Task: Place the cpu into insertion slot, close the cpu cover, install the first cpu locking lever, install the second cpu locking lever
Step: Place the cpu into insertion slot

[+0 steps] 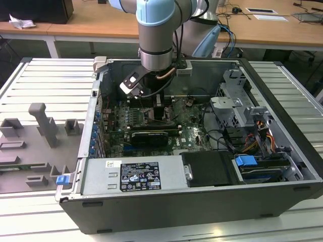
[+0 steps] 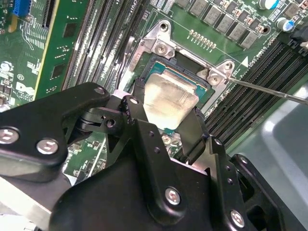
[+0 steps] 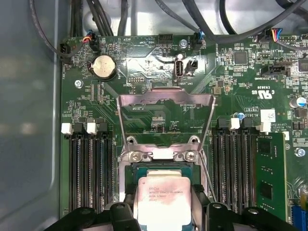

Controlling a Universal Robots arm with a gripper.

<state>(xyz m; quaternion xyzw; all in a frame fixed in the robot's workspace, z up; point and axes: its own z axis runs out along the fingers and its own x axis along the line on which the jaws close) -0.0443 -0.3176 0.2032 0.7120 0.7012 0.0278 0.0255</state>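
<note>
Gripping the chip point(image 3: 162, 199) by two opp. edges, the pincer point(image 2: 166, 115) is clamped on it, low inside the PC case point(image 1: 202, 201), mid-frame in the exterior view. Chip sits over the socket point(image 2: 159, 66); seated or not, can't tell. Beyond, the cover point(image 3: 166, 98) stands open. Risk: chip let go slightly skewed w/ corners misaligned = socket damage; cover could also drop onto the fingers point(image 2: 195, 127).

arm point(image 1: 156, 48): wrist pointing straight down | gripper point(image 2: 167, 109): clamped on the cpu point(image 3: 162, 202), 2 sides
</note>
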